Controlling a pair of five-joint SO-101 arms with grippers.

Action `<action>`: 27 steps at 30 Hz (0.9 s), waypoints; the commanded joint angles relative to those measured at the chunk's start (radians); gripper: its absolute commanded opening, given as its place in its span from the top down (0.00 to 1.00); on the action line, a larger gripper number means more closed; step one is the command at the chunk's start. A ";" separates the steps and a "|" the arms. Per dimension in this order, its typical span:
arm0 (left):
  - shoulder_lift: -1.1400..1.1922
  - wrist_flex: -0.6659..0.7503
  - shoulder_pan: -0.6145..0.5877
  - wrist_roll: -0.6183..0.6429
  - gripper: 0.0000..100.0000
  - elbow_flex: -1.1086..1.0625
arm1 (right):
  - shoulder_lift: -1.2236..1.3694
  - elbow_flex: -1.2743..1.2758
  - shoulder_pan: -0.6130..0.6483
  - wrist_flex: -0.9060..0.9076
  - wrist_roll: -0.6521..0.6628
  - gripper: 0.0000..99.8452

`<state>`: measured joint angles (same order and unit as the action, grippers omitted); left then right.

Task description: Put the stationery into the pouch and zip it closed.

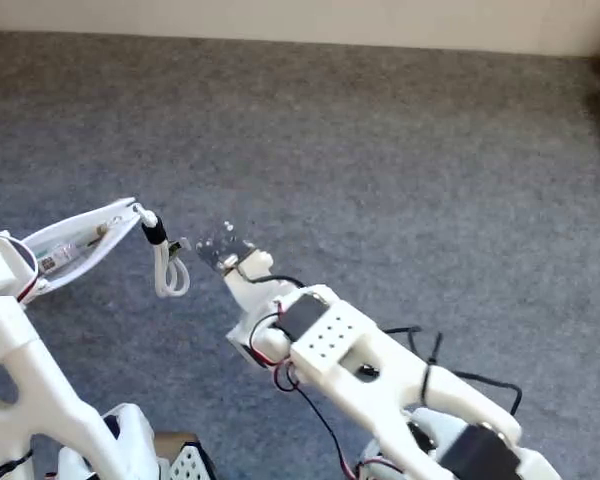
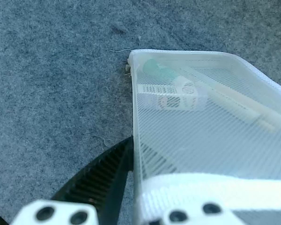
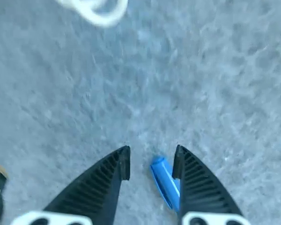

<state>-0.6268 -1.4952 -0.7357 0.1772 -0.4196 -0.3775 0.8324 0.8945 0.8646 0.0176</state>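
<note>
In the high view the pouch (image 1: 85,238), at 9 o'clock, is slipping behind the left arm (image 1: 10,340), which is itself running off the edge. At 3 o'clock of it, the right gripper (image 1: 223,247) is showing as a dark blur, its fingers too small to separate. In the left wrist view the mesh is veiling a green thing (image 2: 154,68), a white piece (image 2: 168,93) and a pale stick (image 2: 239,105). The pouch is running out of frame while covering one finger of the left gripper (image 2: 133,154). In the right wrist view a blue item (image 3: 163,180) is disappearing behind a finger (image 3: 196,187), and the blurred white loop (image 3: 96,9) is being cut by the edge.
</note>
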 commanded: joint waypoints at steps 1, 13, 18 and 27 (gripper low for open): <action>0.016 0.026 -0.010 0.011 1.00 -0.007 | 0.045 -0.016 -0.008 0.010 0.048 0.86; 0.016 0.026 -0.010 0.009 1.00 -0.008 | 0.159 -0.008 -0.015 0.012 0.204 0.86; 0.016 0.026 -0.010 0.009 1.00 -0.008 | 0.213 -0.016 -0.016 0.111 0.265 0.86; 0.016 0.026 -0.010 0.009 1.00 -0.008 | 0.317 -0.018 -0.064 0.139 0.298 0.86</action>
<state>-0.6268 -1.4906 -0.7357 0.1772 -0.4212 -0.1028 0.8109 0.8546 0.9782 0.3046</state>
